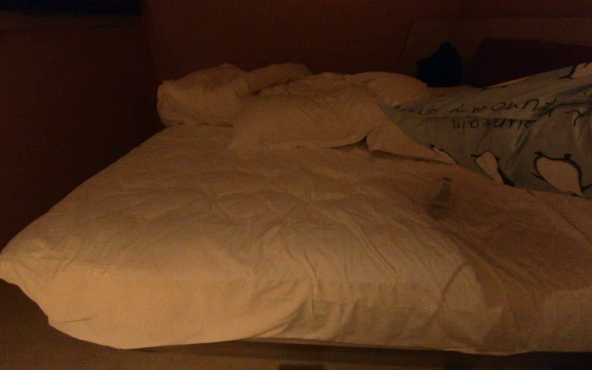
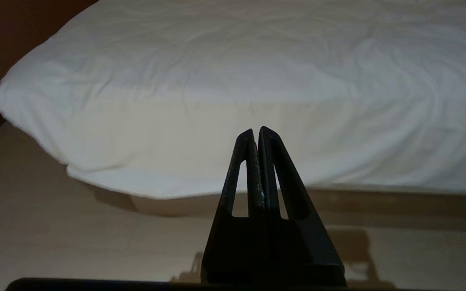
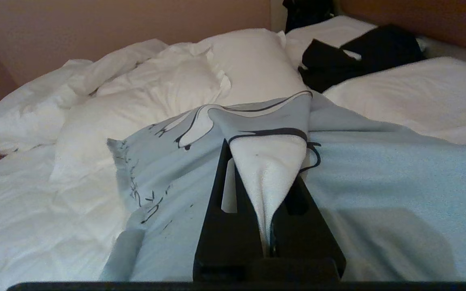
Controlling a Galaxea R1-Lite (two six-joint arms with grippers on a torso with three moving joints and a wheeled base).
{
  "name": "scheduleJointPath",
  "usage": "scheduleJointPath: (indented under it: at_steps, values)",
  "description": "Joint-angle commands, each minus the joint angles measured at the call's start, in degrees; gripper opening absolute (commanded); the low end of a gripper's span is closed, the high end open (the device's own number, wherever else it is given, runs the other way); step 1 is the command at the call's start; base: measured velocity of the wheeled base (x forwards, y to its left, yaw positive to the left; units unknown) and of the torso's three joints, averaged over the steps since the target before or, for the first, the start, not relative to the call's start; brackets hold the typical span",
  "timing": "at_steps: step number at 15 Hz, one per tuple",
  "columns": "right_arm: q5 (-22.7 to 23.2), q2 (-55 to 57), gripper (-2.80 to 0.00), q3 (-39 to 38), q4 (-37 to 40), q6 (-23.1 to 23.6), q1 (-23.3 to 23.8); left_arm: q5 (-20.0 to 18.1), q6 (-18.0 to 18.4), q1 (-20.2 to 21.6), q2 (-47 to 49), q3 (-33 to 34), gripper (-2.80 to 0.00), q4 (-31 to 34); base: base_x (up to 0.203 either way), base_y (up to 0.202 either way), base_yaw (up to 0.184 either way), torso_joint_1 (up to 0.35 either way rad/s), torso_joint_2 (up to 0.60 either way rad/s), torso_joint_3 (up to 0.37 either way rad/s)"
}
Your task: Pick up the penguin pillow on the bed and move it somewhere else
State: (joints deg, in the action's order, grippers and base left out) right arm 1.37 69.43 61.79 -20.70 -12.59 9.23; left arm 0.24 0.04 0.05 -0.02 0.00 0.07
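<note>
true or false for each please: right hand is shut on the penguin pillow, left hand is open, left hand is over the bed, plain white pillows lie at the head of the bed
1. The right hand is shut on the penguin pillow. True.
2. The left hand is open. False: its fingers are pressed together, holding nothing.
3. The left hand hangs over the bed. False: it is off the bed's edge, over the floor.
4. White pillows lie at the head of the bed. True.

The penguin pillow is grey-blue with black-and-white penguins and dark writing. It sits on the right side of the bed, one edge lifted up. The bed has a wrinkled white cover.
</note>
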Motion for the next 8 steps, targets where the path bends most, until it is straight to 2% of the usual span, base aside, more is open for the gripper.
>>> scheduleJointPath:
  at_steps: [1,6,8]
  values:
    - [0.0,0.1,-2.80,0.0,-0.1,-0.1,0.0,0.0,0.0,0.0,0.0,0.0,-2.80,0.0,-0.194,0.000,-0.003,0.002,0.00,0.004]
    - [0.0,0.1,-2.80,-0.1,-0.1,-0.1,0.0,0.0,0.0,0.0,0.0,0.0,-2.80,0.0,-0.184,0.000,0.001,0.002,0.00,0.001]
    - [0.0,0.0,-2.80,-0.2,-0.2,-0.1,-0.1,0.0,-0.1,0.0,0.0,0.0,-2.80,0.0,-0.028,0.000,0.000,-0.005,0.00,0.005]
